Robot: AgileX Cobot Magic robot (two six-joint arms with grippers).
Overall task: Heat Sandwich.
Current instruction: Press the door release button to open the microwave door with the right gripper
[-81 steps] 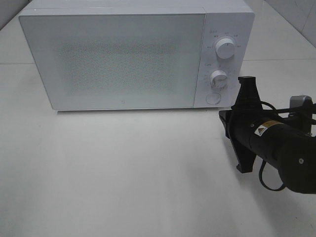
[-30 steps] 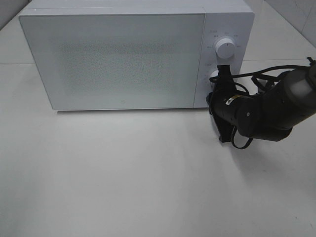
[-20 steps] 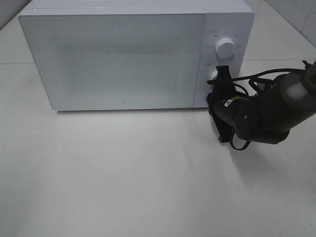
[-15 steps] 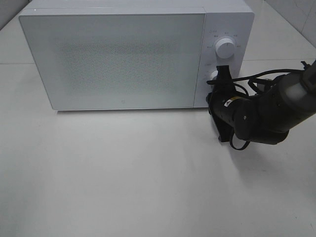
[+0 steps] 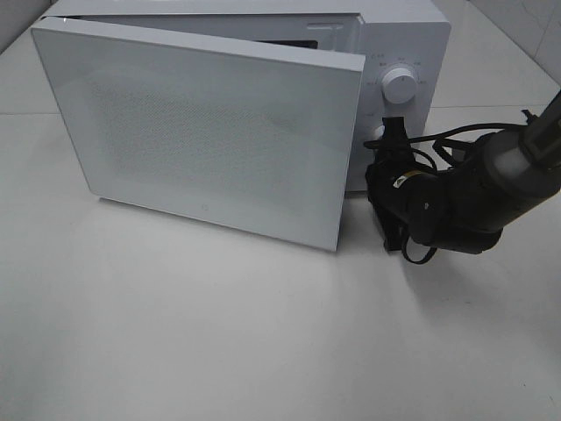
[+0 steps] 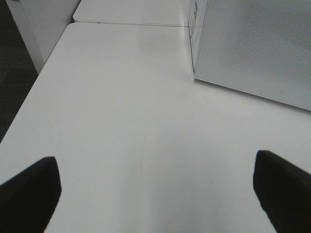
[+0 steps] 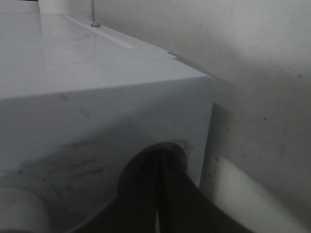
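White worktop (image 6: 121, 121) fills the left wrist view. The left gripper (image 6: 155, 194) hangs over it, spread to its widest and holding nothing. The high camera does not catch this arm.

At 12 o'clock on the worktop stands the microwave (image 5: 408, 35). Its door (image 5: 210, 132) is hinged on the 9 o'clock side and stands ajar, its free 3 o'clock edge swung out toward 6 o'clock. Right of that edge is the control panel with its upper knob (image 5: 400, 85).

Low on the panel sits the right gripper (image 5: 379, 175). It is closed tight and empty, with its tips against what looks, in the dim right wrist view, like a round button recess.

The sandwich shows in no view, so which way it lies from either gripper cannot be told.

Whatever comes next probably turns on the door. Its free edge runs upright just at 9 o'clock of the right gripper, so that arm is nearer. The gap looks too narrow for loading until the door swings wider.
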